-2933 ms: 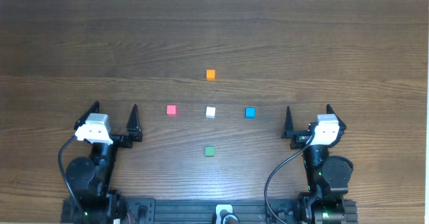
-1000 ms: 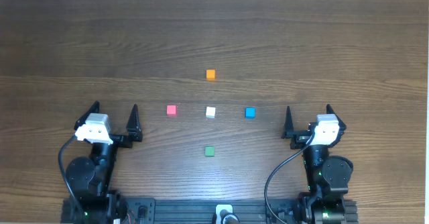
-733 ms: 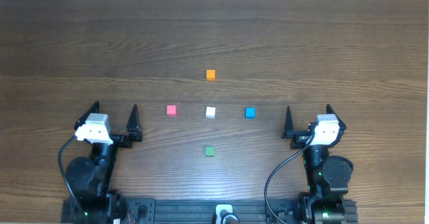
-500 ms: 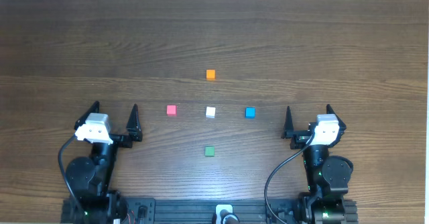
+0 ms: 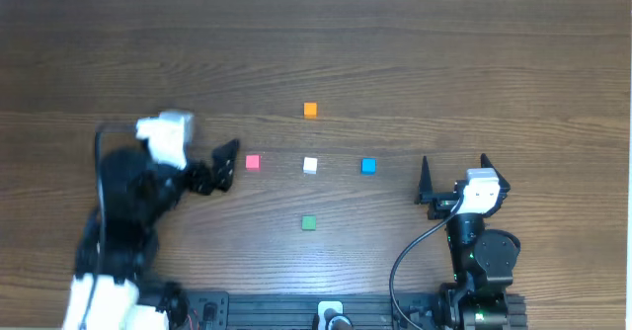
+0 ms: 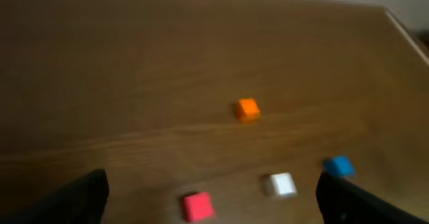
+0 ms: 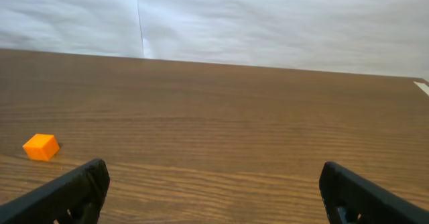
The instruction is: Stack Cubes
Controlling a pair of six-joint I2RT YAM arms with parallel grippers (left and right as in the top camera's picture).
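At mid-table (image 5: 494,53), five cubes lying apart, well clear of every edge, orange cube (image 5: 310,110) farthest, pink cube (image 5: 253,161), white cube (image 5: 310,165), blue cube (image 5: 368,165) in a row, green cube (image 5: 308,223) nearest, left end effector (image 5: 225,165) spread wide just beside the pink cube, right end effector (image 5: 454,172) released, near the blue cube.

arms (image 5: 474,256): black, jointed | wrist camera blocks (image 5: 481,186): white | tool fingers (image 5: 425,178): black, pointed | cables (image 5: 407,258): black, looped

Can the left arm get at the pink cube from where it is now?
Probably yes. The left gripper sits open just beside the pink cube, with bare table between them. The white cube, its nearest neighbour, stands well apart.
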